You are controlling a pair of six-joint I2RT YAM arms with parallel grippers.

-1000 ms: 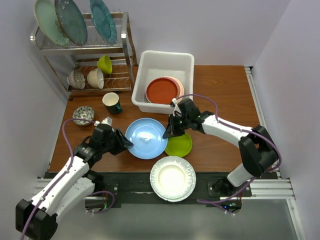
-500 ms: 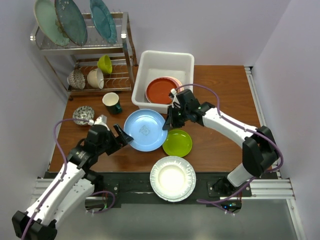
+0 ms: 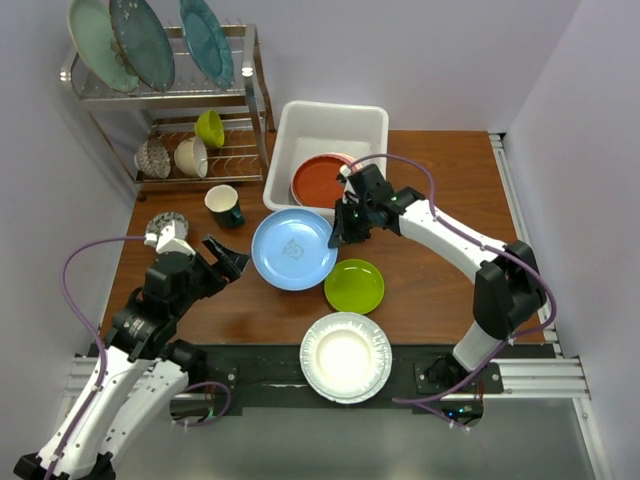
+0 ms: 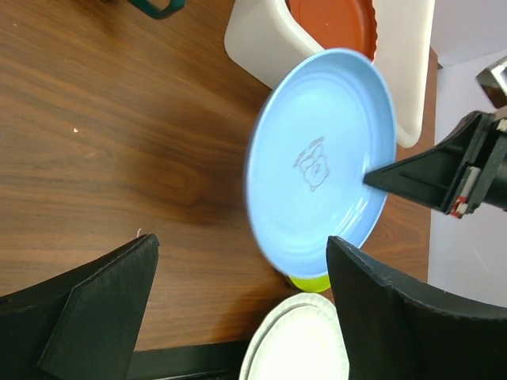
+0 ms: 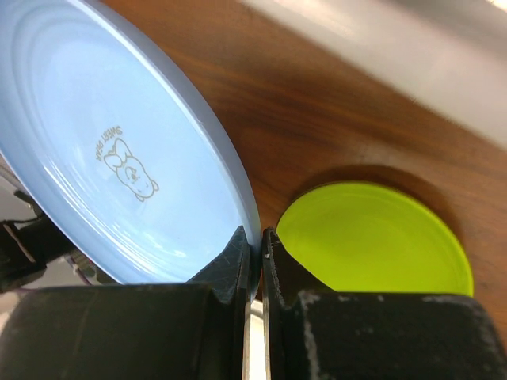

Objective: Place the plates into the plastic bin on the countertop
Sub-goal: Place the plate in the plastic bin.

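While blue plate [image 3: 293, 248] gripped, bin [image 3: 330, 130] holds red plate [image 3: 322, 181].

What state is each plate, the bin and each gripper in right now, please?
blue plate: tilted, rim pinched by the right gripper.
right gripper: shut on blue plate.
left gripper: open, empty.
lime green plate: flat on countertop.
white plate: flat at the near edge.
rust red plate: inside plastic bin.

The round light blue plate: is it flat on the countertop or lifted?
Lifted, tilted: the right gripper pinches the light blue plate by its rim, above its shadow on the countertop.
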